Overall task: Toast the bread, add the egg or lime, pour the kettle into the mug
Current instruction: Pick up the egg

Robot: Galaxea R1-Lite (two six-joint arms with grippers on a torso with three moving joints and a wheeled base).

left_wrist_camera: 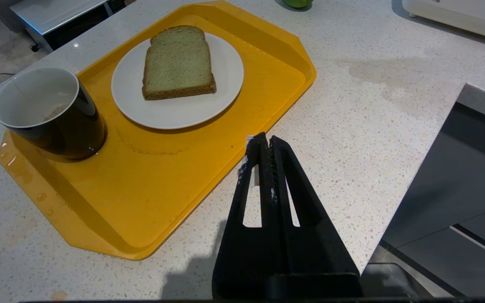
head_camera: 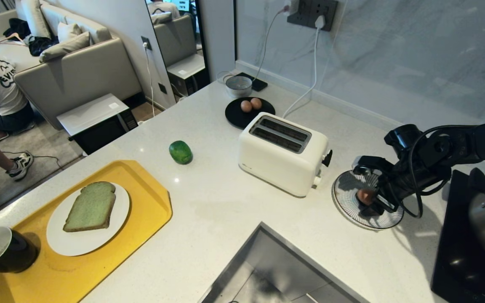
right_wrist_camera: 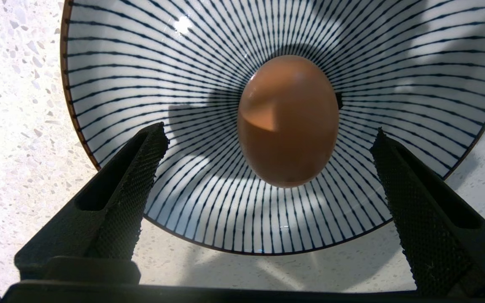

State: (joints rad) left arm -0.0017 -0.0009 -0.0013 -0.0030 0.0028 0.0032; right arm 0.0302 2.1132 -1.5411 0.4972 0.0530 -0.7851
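Your right gripper point(right_wrist_camera: 267, 139) reaches in from the toaster's point(head_camera: 282, 153) right and hangs over the striped bowl point(head_camera: 347, 187), fingers spread wide, clear of the egg point(right_wrist_camera: 288, 122) and gripping nothing; your left gripper point(left_wrist_camera: 263, 145) is closed and empty beside the yellow tray point(left_wrist_camera: 175, 189). The egg lies on its side in the bowl's middle, long axis running between the fingers. Left of the toaster, the bread point(head_camera: 91, 206) lies flat on a white plate point(head_camera: 86, 242) on the tray beside the mug point(head_camera: 0, 250), and the lime point(head_camera: 180, 152) sits between tray and toaster.
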